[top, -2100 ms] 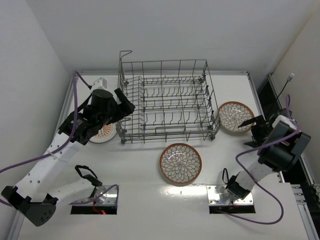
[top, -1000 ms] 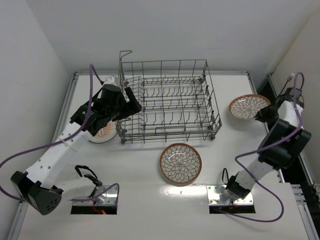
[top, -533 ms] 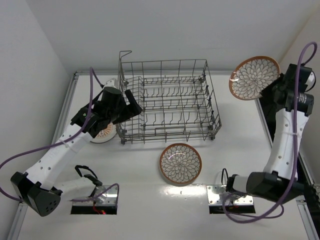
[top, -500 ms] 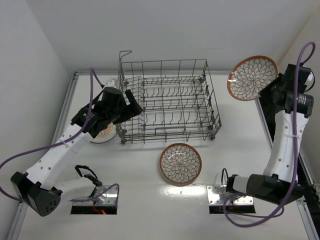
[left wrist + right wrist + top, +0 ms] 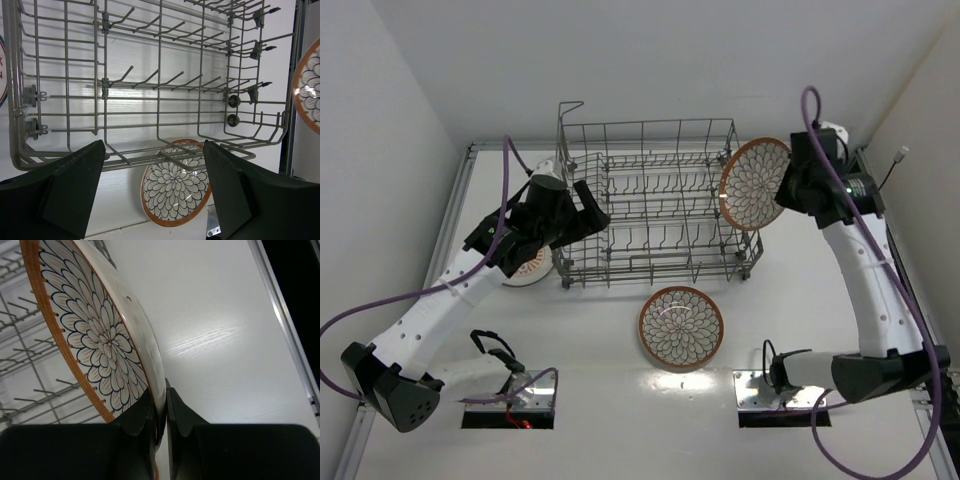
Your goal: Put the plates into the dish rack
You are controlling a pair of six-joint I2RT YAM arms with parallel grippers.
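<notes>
Top external, right gripper (image 5: 786, 186): clamped brown-rimmed petal-patterned ceramic plate (image 5: 752, 183), edge-up at right end of grey wire dish rack (image 5: 650, 195)
left gripper (image 5: 584, 204): jaws were apart, beside rack's left end

I've got the left end effector (image 5: 152, 147) gaping on its forward-stretched arm, the right end effector (image 5: 160, 402) pinched tight, held high.

From above we overlook the white table (image 5: 790, 320); our left wrist view faces 3 o'clock, close on the grey metal wire dish rack (image 5: 159, 86); all views share it.
</notes>
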